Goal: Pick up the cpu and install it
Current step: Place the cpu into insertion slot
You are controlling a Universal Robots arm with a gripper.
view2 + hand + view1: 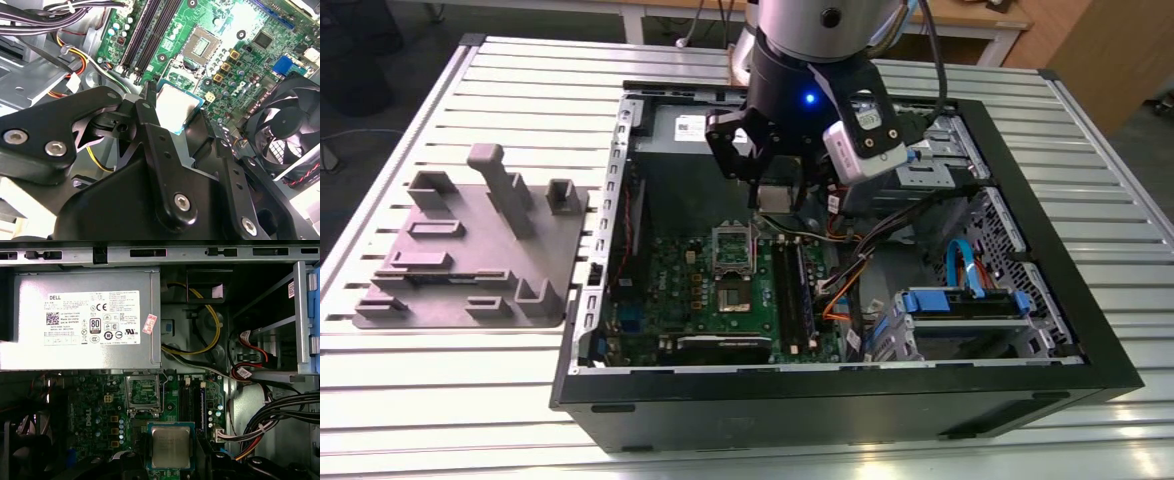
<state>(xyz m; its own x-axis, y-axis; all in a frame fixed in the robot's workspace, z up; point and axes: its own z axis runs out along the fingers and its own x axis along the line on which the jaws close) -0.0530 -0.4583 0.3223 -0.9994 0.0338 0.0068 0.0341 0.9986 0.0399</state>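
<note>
The end effector is closed on the cpu, gripping it by opposite edges above the motherboard, close to the socket. The chip looks light, stiff and fragile, so an edge grip suits it.

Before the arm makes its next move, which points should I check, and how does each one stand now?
1. The cpu is gripped on two sides by the gripper: ok.
2. The socket is open and empty: ok.
3. The cpu is seated in the socket: not ok; it hangs above the motherboard.
4. The cpu's corner mark matches the socket: cannot tell.
5. The cables are off the socket: ok; they lie to the side.
</note>
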